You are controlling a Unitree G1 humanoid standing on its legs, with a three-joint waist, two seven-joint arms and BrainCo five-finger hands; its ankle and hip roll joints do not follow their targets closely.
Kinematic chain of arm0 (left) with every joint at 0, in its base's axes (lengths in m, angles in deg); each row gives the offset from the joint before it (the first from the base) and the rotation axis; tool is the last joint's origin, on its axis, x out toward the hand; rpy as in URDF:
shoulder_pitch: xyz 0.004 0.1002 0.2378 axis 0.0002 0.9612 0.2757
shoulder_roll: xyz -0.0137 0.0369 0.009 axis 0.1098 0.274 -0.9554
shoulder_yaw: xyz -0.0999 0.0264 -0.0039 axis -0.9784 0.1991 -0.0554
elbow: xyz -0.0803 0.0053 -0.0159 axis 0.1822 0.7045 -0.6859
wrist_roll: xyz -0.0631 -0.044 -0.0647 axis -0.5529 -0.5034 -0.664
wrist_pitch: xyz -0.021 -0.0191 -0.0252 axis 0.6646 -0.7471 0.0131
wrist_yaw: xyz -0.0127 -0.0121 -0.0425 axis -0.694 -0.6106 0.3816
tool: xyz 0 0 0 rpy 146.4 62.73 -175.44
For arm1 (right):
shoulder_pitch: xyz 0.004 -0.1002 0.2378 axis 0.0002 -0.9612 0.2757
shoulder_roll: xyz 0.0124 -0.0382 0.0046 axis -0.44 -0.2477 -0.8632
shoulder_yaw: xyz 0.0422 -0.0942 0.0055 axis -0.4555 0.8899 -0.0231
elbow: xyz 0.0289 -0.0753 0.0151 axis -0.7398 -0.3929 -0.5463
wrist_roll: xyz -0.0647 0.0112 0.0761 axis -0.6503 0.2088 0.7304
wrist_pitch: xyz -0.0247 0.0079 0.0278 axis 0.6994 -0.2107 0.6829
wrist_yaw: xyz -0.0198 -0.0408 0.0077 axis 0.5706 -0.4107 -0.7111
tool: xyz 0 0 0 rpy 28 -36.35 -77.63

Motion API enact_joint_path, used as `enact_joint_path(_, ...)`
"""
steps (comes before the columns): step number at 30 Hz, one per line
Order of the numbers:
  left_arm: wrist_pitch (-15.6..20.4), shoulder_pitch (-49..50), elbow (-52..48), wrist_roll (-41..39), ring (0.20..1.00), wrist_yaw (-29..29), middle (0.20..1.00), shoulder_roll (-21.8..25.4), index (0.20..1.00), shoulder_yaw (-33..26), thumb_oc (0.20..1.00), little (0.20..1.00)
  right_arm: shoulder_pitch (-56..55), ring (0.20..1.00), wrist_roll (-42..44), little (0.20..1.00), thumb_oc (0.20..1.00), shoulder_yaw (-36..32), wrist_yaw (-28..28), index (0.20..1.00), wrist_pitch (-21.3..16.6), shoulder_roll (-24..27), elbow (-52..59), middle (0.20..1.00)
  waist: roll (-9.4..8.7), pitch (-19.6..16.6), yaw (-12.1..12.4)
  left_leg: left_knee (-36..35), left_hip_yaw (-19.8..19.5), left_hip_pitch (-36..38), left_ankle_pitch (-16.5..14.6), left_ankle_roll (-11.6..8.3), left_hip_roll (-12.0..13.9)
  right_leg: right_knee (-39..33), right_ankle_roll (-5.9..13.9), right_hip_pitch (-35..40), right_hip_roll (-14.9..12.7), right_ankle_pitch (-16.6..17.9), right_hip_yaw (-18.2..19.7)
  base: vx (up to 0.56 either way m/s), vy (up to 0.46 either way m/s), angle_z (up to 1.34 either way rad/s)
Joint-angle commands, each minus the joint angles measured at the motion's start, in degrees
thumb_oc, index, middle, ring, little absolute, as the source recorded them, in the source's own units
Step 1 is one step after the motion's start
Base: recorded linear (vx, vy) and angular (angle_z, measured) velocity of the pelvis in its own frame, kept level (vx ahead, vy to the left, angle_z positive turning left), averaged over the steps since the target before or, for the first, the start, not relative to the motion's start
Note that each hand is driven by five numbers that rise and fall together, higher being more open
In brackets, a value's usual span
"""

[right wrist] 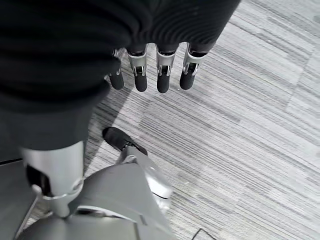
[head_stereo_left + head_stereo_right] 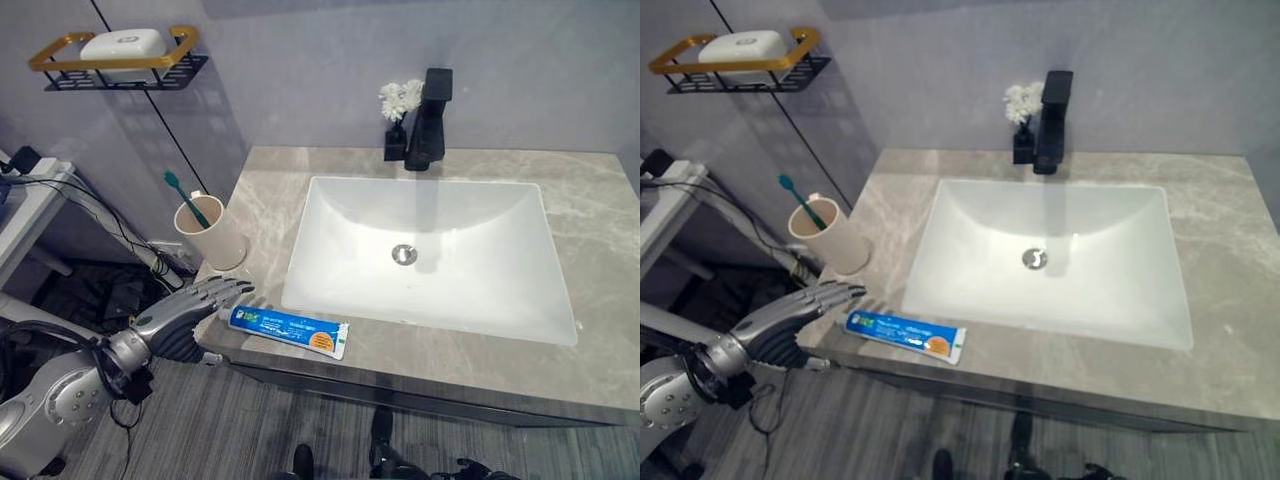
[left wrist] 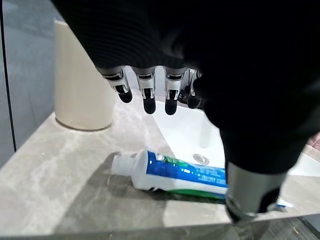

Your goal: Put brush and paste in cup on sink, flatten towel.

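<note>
A beige cup (image 2: pixel 213 233) stands on the left end of the grey marble counter (image 2: pixel 600 240), with a green toothbrush (image 2: pixel 187 198) leaning inside it. A blue and white toothpaste tube (image 2: pixel 288 331) lies flat near the counter's front edge, its cap end toward the cup. My left hand (image 2: pixel 185 312) hovers open just left of the tube's cap, fingers straight over the counter's corner. The tube (image 3: pixel 175 175) lies just beneath its fingertips (image 3: pixel 148 100). My right hand (image 1: pixel 150 65) hangs open over the floor.
A white basin (image 2: pixel 430 255) fills the counter's middle, with a black tap (image 2: pixel 428 120) and a small vase of white flowers (image 2: pixel 399 110) behind it. A gold-rimmed wall shelf (image 2: pixel 120 60) holding white soap hangs at the upper left.
</note>
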Motion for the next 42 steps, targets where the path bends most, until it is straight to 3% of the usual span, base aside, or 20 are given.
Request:
enact_joint_path(1,0.2,-2.7,-0.4,-2.5,1.000,-0.1,1.000,0.1,1.000,-0.9,1.000,1.000,0.7,1.000,0.1,1.000,1.000,1.5,-0.9,1.000,1.1,-1.3,0.8,1.000,-1.09,0.3,-0.7,0.2,-1.7,-7.3,6.7,-2.34,0.1,0.5,5.63,6.6,-4.3,-3.0,1.8,0.00,0.001,-0.03)
enact_joint_path(4,0.0,-3.3,-0.3,-2.6,1.000,-0.1,1.000,-0.1,1.000,-0.3,1.000,1.000,0.8,1.000,0.0,1.000,1.000,1.7,-0.8,1.000,1.1,-1.3,0.8,1.000,-1.10,0.5,-0.7,0.2,-1.6,-7.8,6.8,-2.34,0.1,0.5,5.60,6.1,-4.3,-2.9,1.8,0.00,0.001,0.07)
enact_joint_path(6,-0.3,-9.1,6.2,0.2,1.000,1.2,1.000,-4.0,1.000,10.6,1.000,1.000,1.4,1.000,-0.4,1.000,1.000,3.0,-0.6,1.000,1.1,-1.7,1.2,1.000,-1.65,0.9,-2.3,0.2,-1.5,-8.2,6.9,-2.28,0.2,0.5,5.54,5.5,-4.1,-2.8,2.1,0.00,-0.005,0.12)
enact_joint_path(8,0.6,-10.5,9.0,2.6,1.000,-0.7,1.000,-3.6,1.000,13.3,1.000,1.000,1.6,1.000,0.3,1.000,1.000,1.9,0.0,1.000,1.0,-1.5,1.3,1.000,-1.45,1.0,-1.6,0.2,-1.6,-8.6,6.8,-2.24,0.3,0.5,5.59,5.1,-4.1,-2.8,2.1,0.01,-0.004,-0.04)
enact_joint_path(32,0.9,-9.5,10.5,3.1,1.000,-0.4,1.000,1.8,1.000,15.8,1.000,1.000,2.2,1.000,1.0,1.000,1.000,3.7,1.9,1.000,0.5,-1.7,2.1,1.000,-1.99,1.0,-1.6,0.2,-1.5,-9.7,6.8,-1.97,0.8,0.5,5.62,3.7,-3.9,-2.6,2.6,0.00,-0.001,-0.02)
enact_joint_path(42,1.0,-10.2,12.1,4.7,1.000,-0.9,1.000,1.7,1.000,16.9,1.000,1.000,2.6,1.000,1.4,1.000,1.000,3.9,2.1,1.000,0.3,-1.9,2.4,1.000,-2.04,0.9,-1.6,0.2,-1.4,-9.7,6.8,-2.01,0.9,0.5,5.59,3.8,-3.6,-2.6,2.5,0.00,0.000,0.00)
